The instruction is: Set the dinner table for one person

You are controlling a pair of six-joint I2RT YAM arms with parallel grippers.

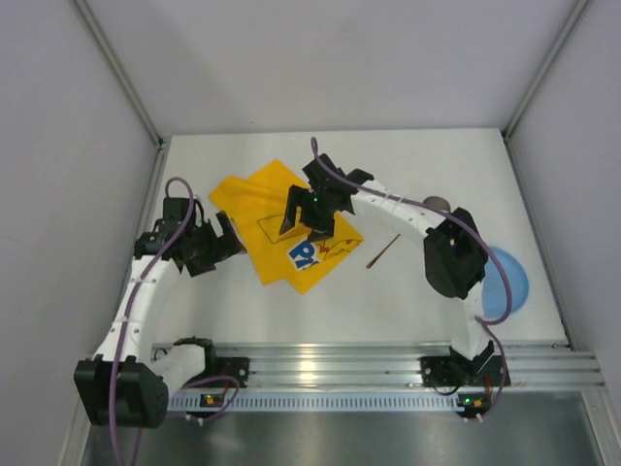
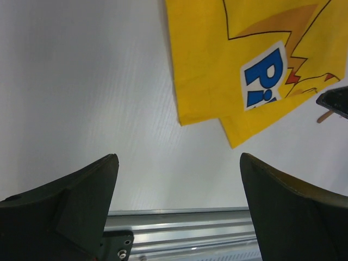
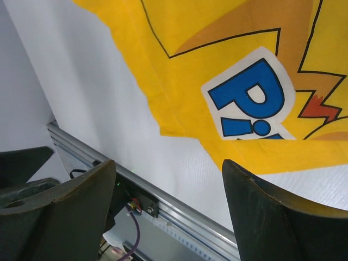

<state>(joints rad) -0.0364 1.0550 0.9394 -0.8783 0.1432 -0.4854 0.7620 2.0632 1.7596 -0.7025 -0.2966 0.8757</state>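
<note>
The white dinner table carries a folded yellow Pikachu-print cloth mat left of centre. My right gripper hovers over the mat's near right part, open and empty; its wrist view shows the mat with blue letters under the spread jaws. My left gripper is at the mat's left edge, open and empty, over bare table with the mat ahead. A thin wooden stick lies right of the mat.
A blue plate sits at the right edge, partly hidden by the right arm. A small grey round object lies behind that arm. An aluminium rail runs along the near edge. Grey walls enclose the table.
</note>
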